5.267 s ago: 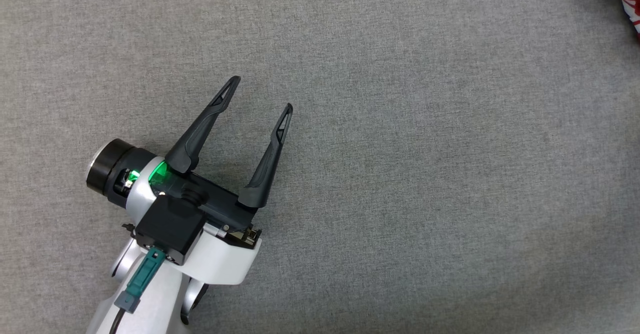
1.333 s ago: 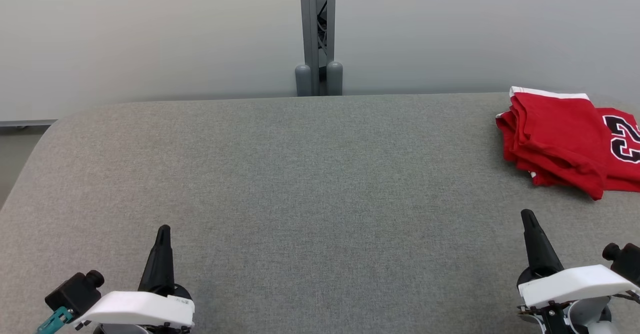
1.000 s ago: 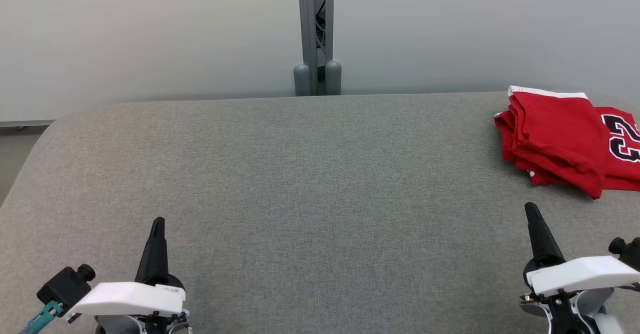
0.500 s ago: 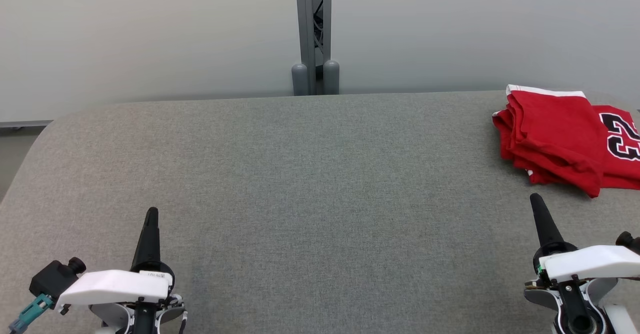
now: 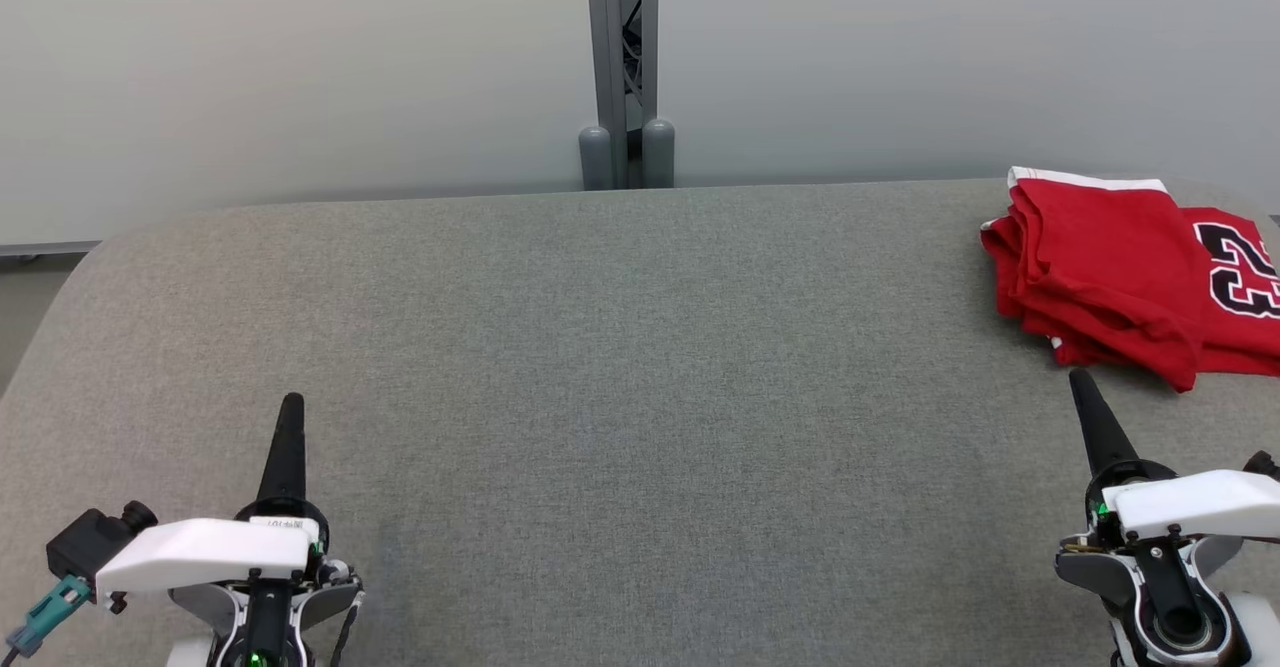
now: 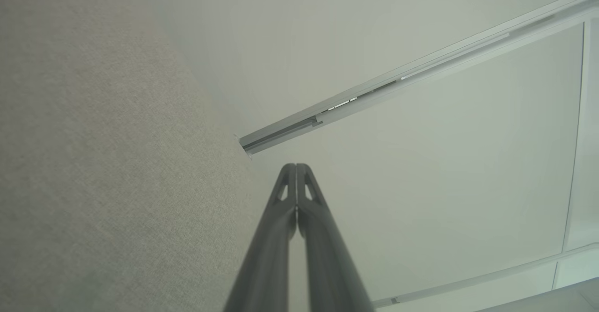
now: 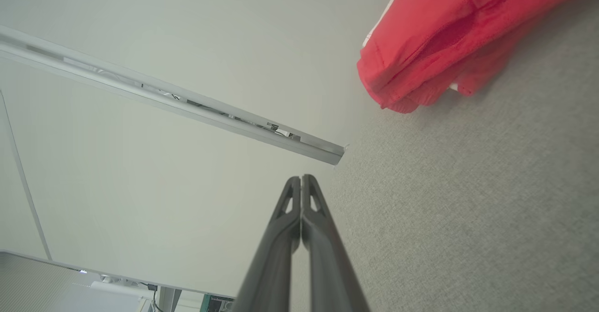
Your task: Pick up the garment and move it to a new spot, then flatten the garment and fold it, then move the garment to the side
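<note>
Since a second ago: left gripper (image 5: 289,417) and right gripper (image 5: 1084,392) both reach further up the head view; garment (image 5: 1100,267) unmoved. The garment is red, folded in a pile, with white trim and black numerals. It lies at the far right of the grey table (image 5: 640,367), near its back edge. The right gripper sits just short of the pile, not touching it, fingers pressed together and empty. The left gripper is well apart at the near left, fingers likewise together and empty. A grey post (image 5: 620,47) stands behind the table.

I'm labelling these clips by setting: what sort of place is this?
Probably a lab or test room, not a home: a grey fabric-covered table against plain pale wall panels, a metal post behind it, one folded red garment.
</note>
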Controlling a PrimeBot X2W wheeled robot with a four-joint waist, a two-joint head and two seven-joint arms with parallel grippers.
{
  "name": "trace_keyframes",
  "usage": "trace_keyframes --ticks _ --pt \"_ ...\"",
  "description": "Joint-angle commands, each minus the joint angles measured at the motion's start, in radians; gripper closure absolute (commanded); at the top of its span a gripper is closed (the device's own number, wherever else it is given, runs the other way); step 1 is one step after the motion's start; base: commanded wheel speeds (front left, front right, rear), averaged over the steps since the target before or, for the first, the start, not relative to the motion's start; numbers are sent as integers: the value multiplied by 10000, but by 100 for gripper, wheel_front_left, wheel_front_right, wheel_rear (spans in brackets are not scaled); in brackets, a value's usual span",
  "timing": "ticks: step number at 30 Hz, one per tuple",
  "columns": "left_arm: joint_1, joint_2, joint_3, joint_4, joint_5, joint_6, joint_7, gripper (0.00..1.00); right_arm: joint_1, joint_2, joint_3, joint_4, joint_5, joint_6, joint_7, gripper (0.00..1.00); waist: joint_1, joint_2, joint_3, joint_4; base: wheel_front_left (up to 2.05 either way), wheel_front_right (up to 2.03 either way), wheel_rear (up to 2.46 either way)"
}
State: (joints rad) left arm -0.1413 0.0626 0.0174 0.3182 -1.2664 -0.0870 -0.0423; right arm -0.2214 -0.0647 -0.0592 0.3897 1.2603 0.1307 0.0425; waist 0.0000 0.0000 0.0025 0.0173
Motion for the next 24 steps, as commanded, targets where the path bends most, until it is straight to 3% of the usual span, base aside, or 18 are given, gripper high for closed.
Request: trace_keyframes --ticks 1,24 --pt "-330 79 95 -4 -308 -70 74 100 -231 -76 -87 2 290 1 102 100 0 0 2 -6 0 0 0" --pt "-868 56 429 426 -2057 -287 508 100 -712 -64 -457 419 1974 2 673 100 0 0 29 -86 0 0 0"
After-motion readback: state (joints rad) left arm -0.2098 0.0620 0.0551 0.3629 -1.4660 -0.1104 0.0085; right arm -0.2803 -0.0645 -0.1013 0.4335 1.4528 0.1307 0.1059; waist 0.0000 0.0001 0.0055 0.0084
